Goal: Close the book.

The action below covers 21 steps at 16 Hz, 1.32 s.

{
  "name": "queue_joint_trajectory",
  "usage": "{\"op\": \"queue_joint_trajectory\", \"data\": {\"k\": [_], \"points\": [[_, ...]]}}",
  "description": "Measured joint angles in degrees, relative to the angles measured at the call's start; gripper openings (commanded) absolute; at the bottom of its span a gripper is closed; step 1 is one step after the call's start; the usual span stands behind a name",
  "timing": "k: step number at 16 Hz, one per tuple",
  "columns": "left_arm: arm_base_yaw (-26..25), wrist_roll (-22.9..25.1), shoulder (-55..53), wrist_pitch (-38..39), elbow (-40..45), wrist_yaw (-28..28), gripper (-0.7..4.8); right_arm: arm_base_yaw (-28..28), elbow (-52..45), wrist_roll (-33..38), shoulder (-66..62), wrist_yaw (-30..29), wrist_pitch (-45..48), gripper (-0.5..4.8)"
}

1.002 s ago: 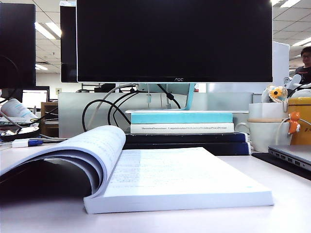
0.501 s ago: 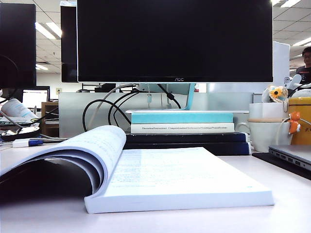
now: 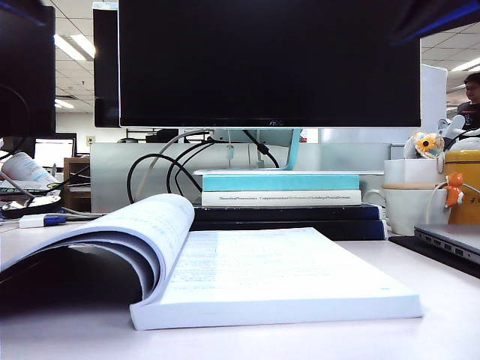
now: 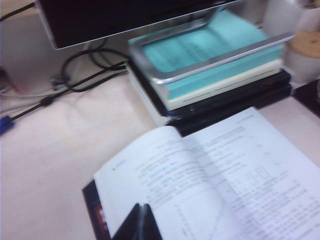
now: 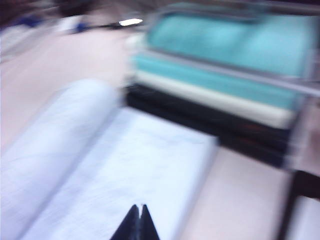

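Both clenched, left pincer [image 4: 140,222] and blurred right pincer [image 5: 136,222] seemingly hover above the open book [image 3: 247,277]

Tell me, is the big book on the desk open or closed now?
Open. The book lies flat with white printed pages facing up, its left pages arching. The left gripper and right gripper, both shut, hover above it.

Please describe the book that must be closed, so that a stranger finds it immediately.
Start at the large black monitor; under it sits a stack of closed books. In front of that stack, the open book lies alone on the pale desk: white printed pages face up, its left pages arching in a curl.
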<state>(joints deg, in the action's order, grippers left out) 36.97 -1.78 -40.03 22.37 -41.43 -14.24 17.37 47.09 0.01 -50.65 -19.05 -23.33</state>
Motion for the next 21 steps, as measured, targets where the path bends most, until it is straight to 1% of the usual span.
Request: {"op": "queue_joint_trajectory", "data": {"k": [1,2,3,4,5,6,11,12,13,14,15,16,17,18,19,20,21], "points": [[1.27,-2.19,0.2,0.2,1.11,-0.87,-0.06,0.11,0.02,-0.13,-0.44,-3.5,-1.11,-0.01],[1.77,-5.86,0.24,1.31,4.02,-0.9,-0.06,0.28,0.02,-0.15,-0.83,-8.09,-3.5,-0.01],[1.77,-7.56,0.26,1.97,6.21,-0.13,-0.06,0.28,0.02,-0.17,-1.05,-10.45,-4.68,-0.01],[1.7,-9.38,0.26,2.12,7.98,1.51,-0.06,0.26,0.02,-0.17,-1.18,-11.89,-5.42,-0.01],[1.75,-12.11,0.39,1.73,9.9,4.35,-0.06,0.28,0.02,-0.26,-1.33,-13.62,-6.51,-0.01],[1.84,-13.99,0.46,0.57,11.32,5.92,-0.06,0.28,0.02,-0.28,-1.36,-14.29,-7.13,-0.01],[4.17,-22.64,0.42,-1.62,17.31,8.07,-0.06,0.28,0.02,-0.31,-1.36,-15.23,-8.26,-0.01],[7.41,-26.53,0.44,-4.0,20.33,7.61,-0.06,0.28,0.02,-0.31,-1.36,-15.23,-8.26,-0.01],[9.75,-28.02,0.44,-4.68,21.4,6.32,-0.06,0.28,0.02,-0.31,-1.36,-15.21,-8.26,-0.01],[36.39,-35.69,0.44,-6.91,22.49,-17.2,-0.06,0.26,0.02,-0.31,-1.64,-15.19,-8.26,-0.01],[41.62,-38.18,0.26,-6.95,22.49,-22.77,-0.06,0.28,0.02,-0.31,-1.95,-15.21,-8.26,-0.01],[50.49,-45.55,-1.68,-6.86,23.26,-33.16,-0.06,0.31,0.02,-0.31,-2.62,-15.28,-8.26,-0.01],[51.17,-48.06,-2.78,-6.54,24.15,-34.88,-0.06,0.57,0.02,-0.31,-2.93,-15.28,-8.22,-0.01],[50.95,-51.71,-6.86,-5.95,25.33,-35.47,-0.06,2.14,0.0,-0.31,-3.93,-15.3,-8.26,-0.01],[50.95,-52.3,-9.27,-6.08,25.33,-36.04,-0.06,3.08,0.0,-0.31,-4.33,-15.32,-8.24,-0.01],[50.86,-51.87,-13.94,-8.83,25.33,-37.94,-0.06,5.07,0.0,-0.31,-5.22,-15.28,-7.89,-0.01],[50.82,-51.41,-15.89,-10.93,25.33,-37.94,-0.06,5.68,0.0,-0.31,-5.64,-15.32,-7.56,-0.01]]}}
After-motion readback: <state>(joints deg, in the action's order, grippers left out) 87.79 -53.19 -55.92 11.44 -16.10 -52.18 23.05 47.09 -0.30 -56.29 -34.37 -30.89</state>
